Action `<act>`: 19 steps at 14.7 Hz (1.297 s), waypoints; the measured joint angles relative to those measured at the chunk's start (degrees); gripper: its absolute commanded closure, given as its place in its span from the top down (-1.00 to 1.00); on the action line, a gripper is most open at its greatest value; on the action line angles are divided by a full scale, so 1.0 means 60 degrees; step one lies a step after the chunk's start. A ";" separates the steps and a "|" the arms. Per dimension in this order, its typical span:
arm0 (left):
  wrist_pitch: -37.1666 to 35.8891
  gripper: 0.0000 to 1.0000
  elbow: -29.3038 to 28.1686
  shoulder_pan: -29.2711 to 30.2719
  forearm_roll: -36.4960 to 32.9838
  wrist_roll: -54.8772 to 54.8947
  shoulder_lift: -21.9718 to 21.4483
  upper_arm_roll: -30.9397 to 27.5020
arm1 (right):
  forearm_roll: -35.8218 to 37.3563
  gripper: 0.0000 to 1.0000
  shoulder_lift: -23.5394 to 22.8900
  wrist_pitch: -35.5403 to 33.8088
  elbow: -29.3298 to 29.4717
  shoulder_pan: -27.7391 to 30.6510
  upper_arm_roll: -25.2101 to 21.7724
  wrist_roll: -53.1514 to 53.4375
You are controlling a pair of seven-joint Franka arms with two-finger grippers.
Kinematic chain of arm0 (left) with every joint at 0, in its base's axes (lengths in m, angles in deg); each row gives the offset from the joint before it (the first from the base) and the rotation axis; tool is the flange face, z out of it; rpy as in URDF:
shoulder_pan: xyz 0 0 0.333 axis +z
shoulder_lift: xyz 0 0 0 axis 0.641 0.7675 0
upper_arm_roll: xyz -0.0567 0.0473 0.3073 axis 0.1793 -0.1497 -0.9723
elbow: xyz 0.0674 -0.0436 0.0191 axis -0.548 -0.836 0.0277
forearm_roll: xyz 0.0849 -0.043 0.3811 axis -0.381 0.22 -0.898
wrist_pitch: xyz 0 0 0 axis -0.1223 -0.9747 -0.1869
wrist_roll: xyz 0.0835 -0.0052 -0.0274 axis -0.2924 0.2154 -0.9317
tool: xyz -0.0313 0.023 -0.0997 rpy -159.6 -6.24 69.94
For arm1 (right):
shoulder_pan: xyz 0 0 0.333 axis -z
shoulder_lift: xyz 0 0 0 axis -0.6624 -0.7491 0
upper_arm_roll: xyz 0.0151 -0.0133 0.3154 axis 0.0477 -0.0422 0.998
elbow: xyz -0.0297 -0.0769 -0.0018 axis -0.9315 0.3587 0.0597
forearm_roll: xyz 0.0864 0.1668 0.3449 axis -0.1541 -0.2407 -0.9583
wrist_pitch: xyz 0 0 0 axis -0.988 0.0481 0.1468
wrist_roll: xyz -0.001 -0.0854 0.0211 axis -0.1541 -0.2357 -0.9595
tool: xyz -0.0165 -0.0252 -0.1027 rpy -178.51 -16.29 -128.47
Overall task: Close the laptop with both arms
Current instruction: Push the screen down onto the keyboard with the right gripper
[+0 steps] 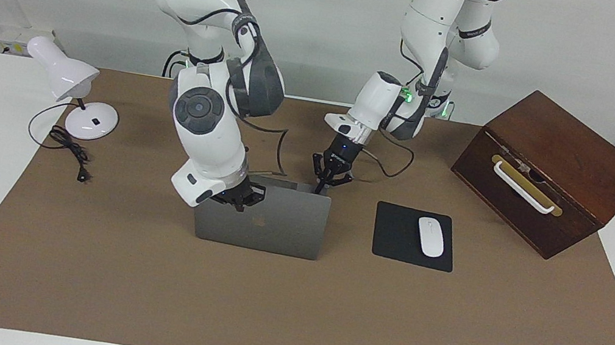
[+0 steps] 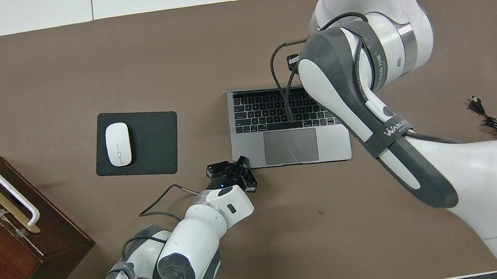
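The silver-grey laptop (image 1: pixel 274 229) stands open on the brown mat, its lid upright and its apple logo facing away from the robots. Its black keys and trackpad (image 2: pixel 290 145) show in the overhead view. My right gripper (image 1: pixel 239 195) is at the lid's top edge, toward the right arm's end. In the overhead view it is hidden under its own arm. My left gripper (image 1: pixel 328 181) is low, with spread fingers, at the base's corner nearest the robots on the left arm's end. It also shows in the overhead view (image 2: pixel 236 173). I cannot tell whether it touches the base.
A black mouse pad (image 1: pixel 396 236) with a white mouse (image 1: pixel 430 236) lies beside the laptop toward the left arm's end. A brown wooden box (image 1: pixel 555 168) with a white handle stands past it. A white desk lamp (image 1: pixel 66 76) and its black cord (image 1: pixel 70 150) are at the right arm's end.
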 measured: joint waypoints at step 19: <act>0.0013 -1.00 0.0000 0.0000 -0.0009 0.0202 0.0009 0.0000 | 0.0087 -1.00 0.0399 0.3081 -0.2927 -0.0132 0.0008 -0.0307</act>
